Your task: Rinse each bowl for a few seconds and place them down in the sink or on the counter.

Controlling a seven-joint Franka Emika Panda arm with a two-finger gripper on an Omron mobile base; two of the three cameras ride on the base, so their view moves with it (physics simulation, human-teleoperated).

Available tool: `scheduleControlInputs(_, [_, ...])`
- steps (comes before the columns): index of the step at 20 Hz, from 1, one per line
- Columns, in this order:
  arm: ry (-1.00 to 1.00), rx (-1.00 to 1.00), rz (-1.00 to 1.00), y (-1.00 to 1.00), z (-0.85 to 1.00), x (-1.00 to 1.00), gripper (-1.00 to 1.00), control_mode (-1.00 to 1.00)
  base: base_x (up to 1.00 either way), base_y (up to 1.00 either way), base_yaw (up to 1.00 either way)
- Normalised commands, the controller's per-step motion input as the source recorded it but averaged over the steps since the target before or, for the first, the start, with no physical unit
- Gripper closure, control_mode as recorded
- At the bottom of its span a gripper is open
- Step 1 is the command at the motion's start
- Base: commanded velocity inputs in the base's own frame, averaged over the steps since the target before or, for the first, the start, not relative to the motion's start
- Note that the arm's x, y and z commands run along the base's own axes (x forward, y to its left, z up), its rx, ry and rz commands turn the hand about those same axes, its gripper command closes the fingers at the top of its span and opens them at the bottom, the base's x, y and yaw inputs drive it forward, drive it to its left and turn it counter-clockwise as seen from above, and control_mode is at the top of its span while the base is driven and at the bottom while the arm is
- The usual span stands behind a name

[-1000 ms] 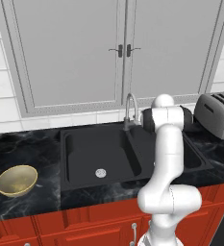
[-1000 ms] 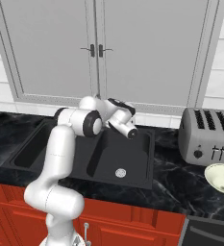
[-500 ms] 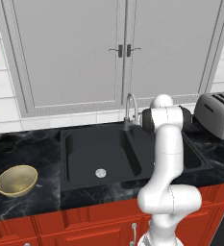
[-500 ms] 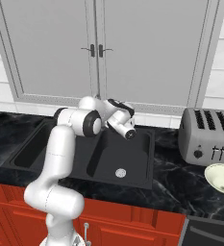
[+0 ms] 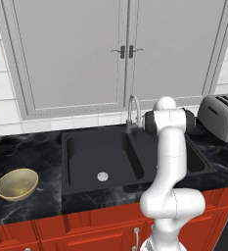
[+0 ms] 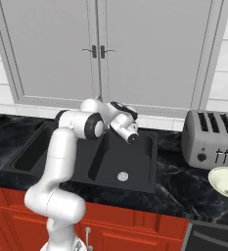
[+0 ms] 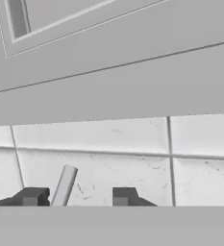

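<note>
Reaching: the arm (image 5: 171, 162) bends over the sink, its wrist raised near the faucet and turned toward the back wall.
Gripper: in the hand view the gripper (image 7: 79, 197) faces the white wall tiles (image 7: 132, 158); its two dark fingertips (image 7: 124, 196) stand apart, with a thin grey faucet lever (image 7: 64, 186) rising between them, closer to the left tip. Whether either tip touches the lever cannot be told.
Faucet: a curved steel faucet (image 5: 132, 112) stands behind the sink, just beside the wrist.
Sink: a black two-basin sink (image 5: 81, 162) is set in the counter, with a round silver drain (image 5: 102, 177) in the left basin.
Tan bowl: the tan bowl (image 5: 16, 184) sits upright on the black marble counter (image 5: 17, 152), well left of the sink.
Pale bowl: the pale bowl (image 6: 226, 182) sits on the counter at the far right, just in front of the toaster (image 6: 212, 140).
Cabinets: grey double doors (image 5: 120, 54) above, red fronts (image 5: 76, 235) below.
Writing: no brand, label or lettering can be read on anything.
</note>
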Motion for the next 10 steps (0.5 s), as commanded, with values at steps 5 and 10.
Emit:
scheduleControlInputs(5, [0.07,0.11,-0.06,-0.71,-0.2,0.03,1.0,-1.0,0.0,0.0,0.0])
scheduleControlInputs(10, [0.07,0.1,-0.06,-0.73,-0.22,0.0,1.0,-1.0,0.0,0.0,0.0])
